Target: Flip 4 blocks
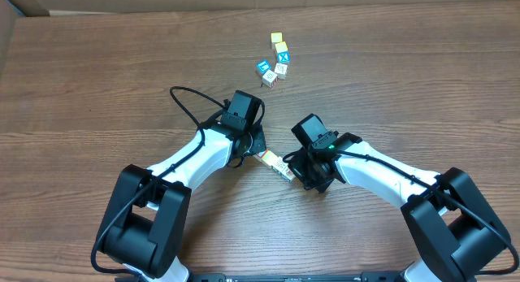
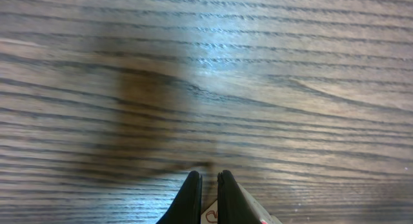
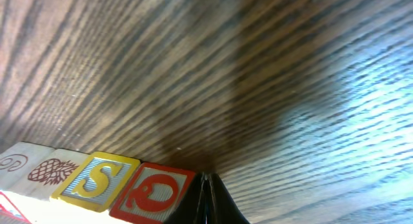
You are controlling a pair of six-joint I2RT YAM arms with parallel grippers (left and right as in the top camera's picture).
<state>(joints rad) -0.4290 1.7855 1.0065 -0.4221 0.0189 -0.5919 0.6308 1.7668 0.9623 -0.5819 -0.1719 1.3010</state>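
The left gripper [image 2: 208, 185] points down at the wood-grain table [image 2: 290, 69], its fingers pinched almost together with nothing between them. A block corner with a red mark shows just beneath. The row of four blocks [image 1: 276, 166] lies between the arms, touching end to end: swirl block [image 3: 13, 162], pineapple block [image 3: 50, 170], yellow "S" block [image 3: 97, 179], red "Q" block [image 3: 151, 190]. The right gripper [image 3: 208, 195], fingers pressed together and empty, sits just beside the "Q". Loose blocks [image 1: 278, 58] lie well apart, farther back.
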